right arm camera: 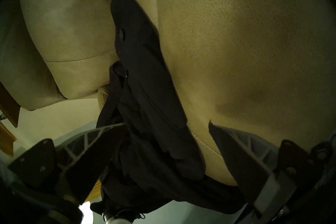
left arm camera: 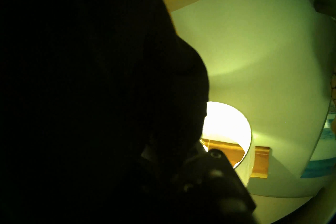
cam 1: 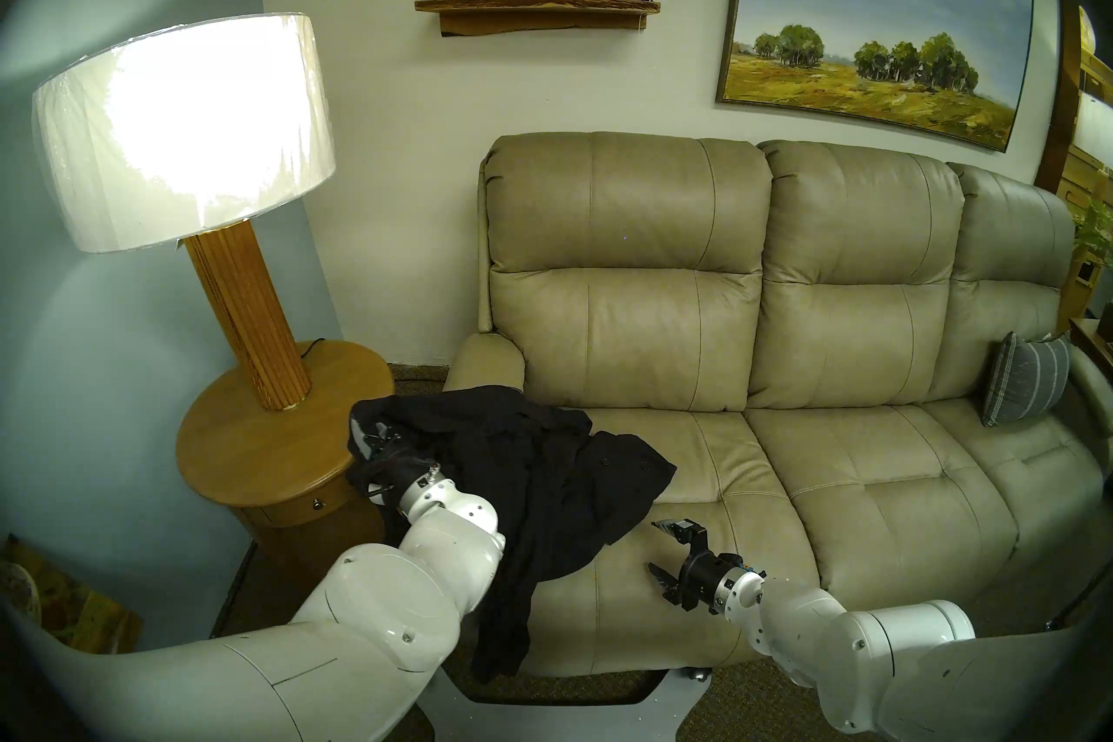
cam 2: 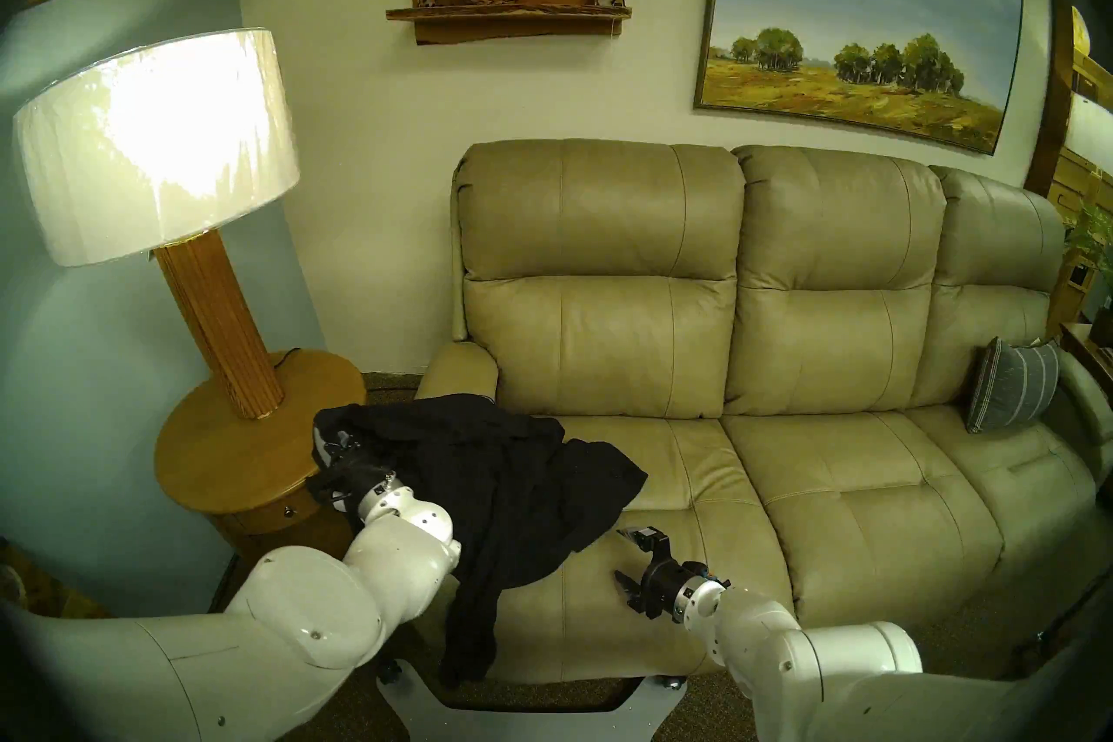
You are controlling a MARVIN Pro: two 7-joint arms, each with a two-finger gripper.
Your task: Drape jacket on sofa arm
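The black jacket (cam 1: 530, 470) lies over the front part of the beige sofa arm (cam 1: 482, 361), spreads onto the left seat cushion and hangs down the sofa's front. My left gripper (cam 1: 373, 439) is at the jacket's left edge, beside the side table, and appears shut on the fabric. In the left wrist view the jacket (left arm camera: 91, 91) blacks out most of the picture, and one of the fingers (left arm camera: 218, 172) shows. My right gripper (cam 1: 659, 549) is open and empty just above the seat's front, right of the jacket's hem. The right wrist view shows the jacket (right arm camera: 145, 81) between the open jaws.
A round wooden side table (cam 1: 253, 458) with a lit lamp (cam 1: 180, 132) stands close to the left of the sofa arm. A grey striped pillow (cam 1: 1024, 385) leans at the sofa's far right end. The sofa backrest (cam 1: 626, 265) rises behind.
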